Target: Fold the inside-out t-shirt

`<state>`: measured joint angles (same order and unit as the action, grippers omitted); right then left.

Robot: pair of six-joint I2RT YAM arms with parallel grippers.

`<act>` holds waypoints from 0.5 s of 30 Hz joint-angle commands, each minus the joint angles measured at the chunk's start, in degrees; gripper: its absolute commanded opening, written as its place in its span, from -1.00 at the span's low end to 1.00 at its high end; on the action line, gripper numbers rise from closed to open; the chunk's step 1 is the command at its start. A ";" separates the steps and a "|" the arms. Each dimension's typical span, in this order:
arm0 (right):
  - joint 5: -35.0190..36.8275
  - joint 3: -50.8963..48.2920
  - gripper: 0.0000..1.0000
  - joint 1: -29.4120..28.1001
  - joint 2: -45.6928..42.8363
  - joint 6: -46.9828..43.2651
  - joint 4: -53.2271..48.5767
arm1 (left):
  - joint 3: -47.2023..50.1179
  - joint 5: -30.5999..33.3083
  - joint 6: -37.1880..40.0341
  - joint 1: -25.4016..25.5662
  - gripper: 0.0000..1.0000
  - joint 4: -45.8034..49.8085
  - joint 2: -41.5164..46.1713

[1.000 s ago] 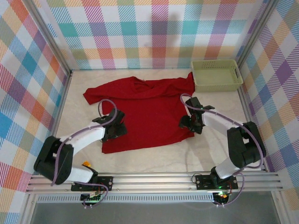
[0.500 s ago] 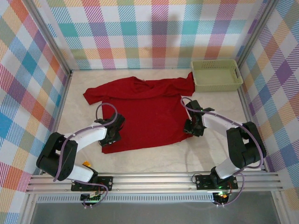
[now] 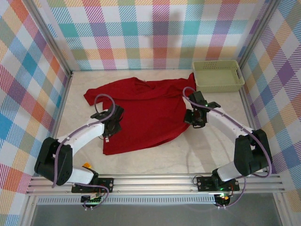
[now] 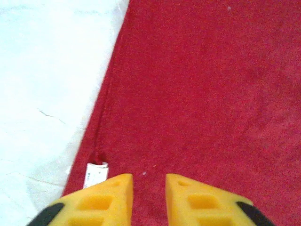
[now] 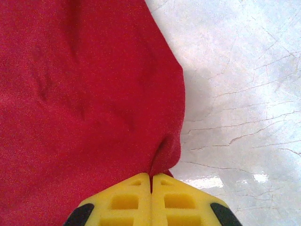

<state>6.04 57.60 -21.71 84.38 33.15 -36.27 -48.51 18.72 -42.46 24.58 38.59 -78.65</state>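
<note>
Since a second ago both arms have slid along the shirt's sides, away from their bases, and both sets of jaws have narrowed. Now the right pincer [image 3: 195,117] is clamped tight on the right side edge of the inside-out t-shirt [image 3: 146,110], cloth bunching into it. The left pincer [image 4: 148,181] stands a narrow gap apart over the left seam, nothing visibly pinched. The shirt lies on the bench [image 3: 207,150] except for its near right side, lifted by the right pincer, collar far and hem near, between the two pincers, so the fold likely needs the left grip completed first.

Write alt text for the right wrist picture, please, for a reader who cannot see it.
The yellow-tipped right hand is shut on a pinched edge of the deep-red t-shirt, which covers the left side of the picture. On the right lies the bare, pale, marbled table.
</note>
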 commanded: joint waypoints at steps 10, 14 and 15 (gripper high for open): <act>4.22 -4.23 -1.00 0.14 -3.26 -0.54 -2.45 | 11.53 -7.07 -1.59 -6.08 0.28 5.66 5.41; 4.15 -4.48 -1.00 0.14 -3.58 -0.70 -2.25 | 13.53 -11.79 -2.44 -6.38 0.16 1.39 4.25; 4.32 -4.51 -1.00 0.09 -3.78 -0.71 -2.24 | 14.15 -13.20 -2.88 -6.37 0.11 -0.08 3.77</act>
<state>8.97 53.89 -21.71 81.89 33.17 -37.60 -35.94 10.61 -44.27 18.55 41.78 -74.52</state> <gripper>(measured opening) 0.064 0.573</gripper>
